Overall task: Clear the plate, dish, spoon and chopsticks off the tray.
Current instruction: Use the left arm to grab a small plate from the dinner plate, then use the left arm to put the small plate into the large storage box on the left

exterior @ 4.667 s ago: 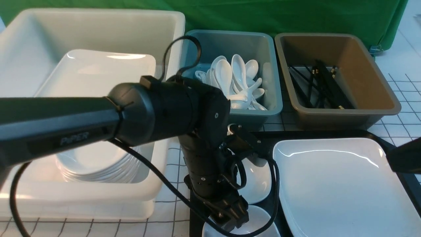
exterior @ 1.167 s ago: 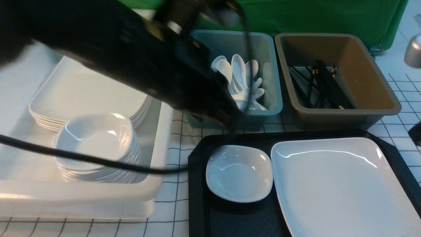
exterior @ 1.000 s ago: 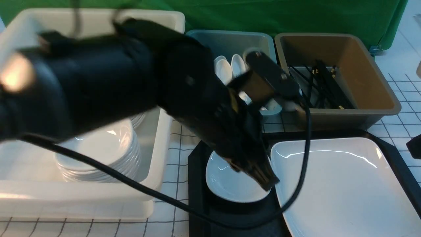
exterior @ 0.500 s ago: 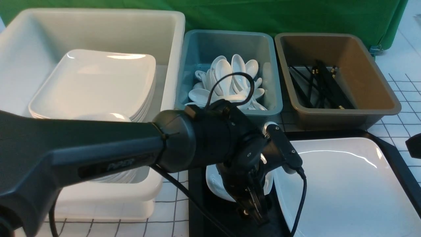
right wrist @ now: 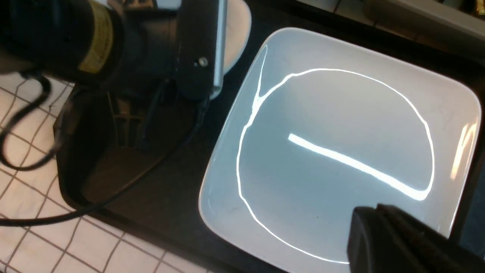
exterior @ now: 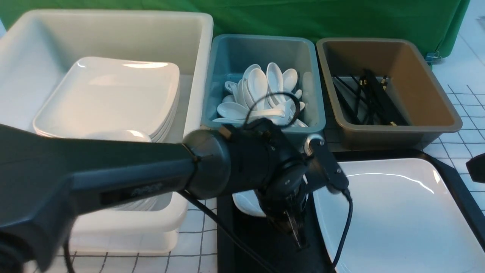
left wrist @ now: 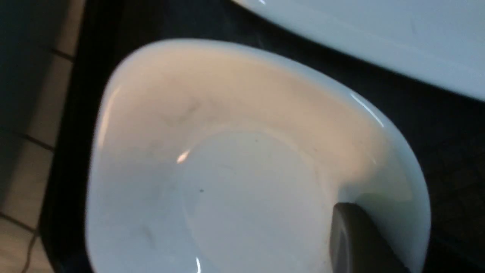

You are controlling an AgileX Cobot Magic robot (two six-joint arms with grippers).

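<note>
Since half a second ago my left arm has pulled slightly up and back. The dish has come with it, so its near edge now shows farther from the tray's front and its left edge sits closer to the left rim of the tray.

My left end effector points down over the left part of the tray and is clamped on the dish at the side nearest the tray's front. In the left wrist view one of my fingers lies inside the dish against its wall, right at the rim. The other finger is hidden under the dish. Most of the dish is hidden behind my wrist in the front view.

The plate lies flat on the right part of the tray, just beside the dish and not touching it. A strip of black tray shows between them.

My right end effector hangs over the plate's corner near the tray's right edge. Only its tip shows, and it is closed.

Beyond the tray three bins stand in a row on the bench:
- The white bin on the left holds a stack of plates.
- The teal bin in the middle holds a heap of white spoons.
- The brown bin on the right holds black chopsticks.
</note>
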